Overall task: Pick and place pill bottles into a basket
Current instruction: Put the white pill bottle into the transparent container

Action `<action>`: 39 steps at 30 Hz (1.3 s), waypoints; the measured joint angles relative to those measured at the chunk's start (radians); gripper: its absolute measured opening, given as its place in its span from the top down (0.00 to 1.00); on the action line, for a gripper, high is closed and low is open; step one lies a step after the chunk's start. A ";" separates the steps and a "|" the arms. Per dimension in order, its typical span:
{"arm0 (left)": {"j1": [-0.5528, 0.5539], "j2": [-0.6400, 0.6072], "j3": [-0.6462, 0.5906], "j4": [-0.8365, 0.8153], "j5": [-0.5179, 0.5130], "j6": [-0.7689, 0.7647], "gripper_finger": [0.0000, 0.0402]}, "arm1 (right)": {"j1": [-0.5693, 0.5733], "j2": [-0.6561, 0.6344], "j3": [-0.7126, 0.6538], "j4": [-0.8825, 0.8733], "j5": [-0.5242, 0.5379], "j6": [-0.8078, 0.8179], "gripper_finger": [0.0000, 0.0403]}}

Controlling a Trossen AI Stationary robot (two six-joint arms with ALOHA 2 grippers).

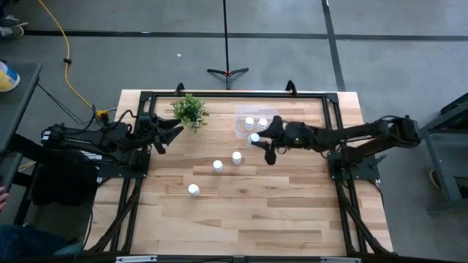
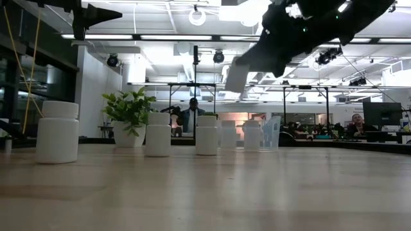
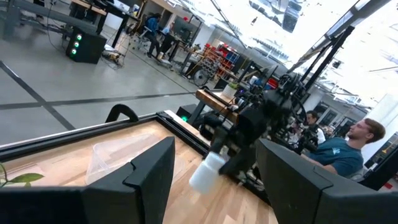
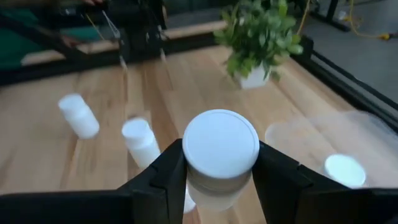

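Bottle (image 4: pixel 221 149) clamped in right claw (image 4: pixel 219 171), clearest from right wrist.

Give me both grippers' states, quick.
Left gripper: open, empty, beside the plant.
Right gripper: shut on a pill bottle, near the basket.

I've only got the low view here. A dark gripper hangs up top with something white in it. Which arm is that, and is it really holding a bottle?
Observer: It's the right gripper, shut on a pill bottle, cap towards its wrist camera.
Operator: Where is it relative to the basket?
Observer: From above, the held bottle sits at the near-left edge of the clear basket.
Operator: Anything in the basket yet?
Observer: Two bottles, one here and one here.
Operator: How many remain on the table?
Observer: Three standing on the wood. The left gripper waits open by the plant.
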 joint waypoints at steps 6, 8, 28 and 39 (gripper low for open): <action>0.000 0.000 0.000 0.000 0.000 0.000 0.35 | -0.052 -0.069 0.000 0.003 -0.105 0.050 0.65; 0.000 0.000 0.000 0.000 0.000 0.000 0.35 | -0.072 -0.087 0.000 0.008 -0.142 0.078 0.65; 0.000 0.000 0.000 -0.001 0.000 0.000 0.35 | -0.249 -0.118 0.000 0.560 -0.713 0.337 0.65; 0.000 0.000 0.000 -0.001 0.000 0.000 0.35 | -0.259 -0.118 0.000 1.029 -0.791 0.515 0.65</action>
